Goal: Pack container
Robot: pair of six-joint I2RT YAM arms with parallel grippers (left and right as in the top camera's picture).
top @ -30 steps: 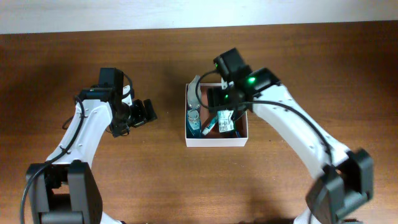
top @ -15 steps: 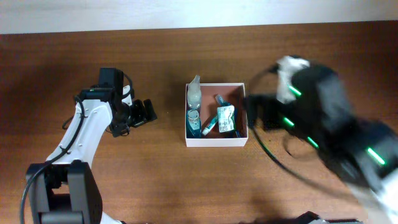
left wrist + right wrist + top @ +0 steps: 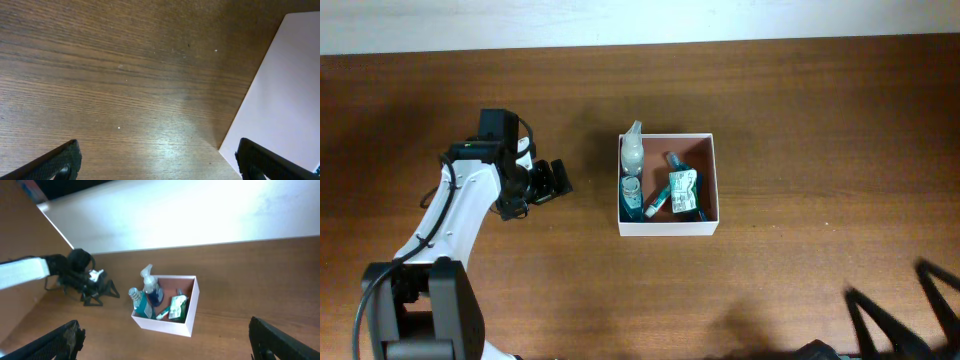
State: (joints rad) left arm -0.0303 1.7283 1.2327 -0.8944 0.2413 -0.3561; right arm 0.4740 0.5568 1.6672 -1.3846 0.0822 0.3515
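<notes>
Left claw (image 3: 548,180) stands wide, its two fingers spread with nothing between them. It sits low over the table (image 3: 800,120) at 9 o'clock from the box (image 3: 666,229), near it but apart. In the left wrist view one white wall of the box fills the 3 o'clock side, and only bare wood lies between the fingertips.

Right claw (image 3: 164,322) is also wide and empty, its two fingers at the bottom corners of its own view. It hangs high and well away, looking down on the whole box. Overhead it shows only as blurred dark shapes at 5 o'clock from the box, at the frame's edge.

One box sits near the middle of the table, open side up, with white walls and a reddish-brown floor. Inside I count:
- one spray bottle (image 3: 633,150) in the 11 o'clock corner, its head over the rim
- one small blue bottle (image 3: 632,193) at 8 o'clock
- one green-and-white pouch (image 3: 682,190) just off centre toward 3 o'clock
- one thin teal item (image 3: 655,203) between the bottle and the pouch, too small to identify
</notes>
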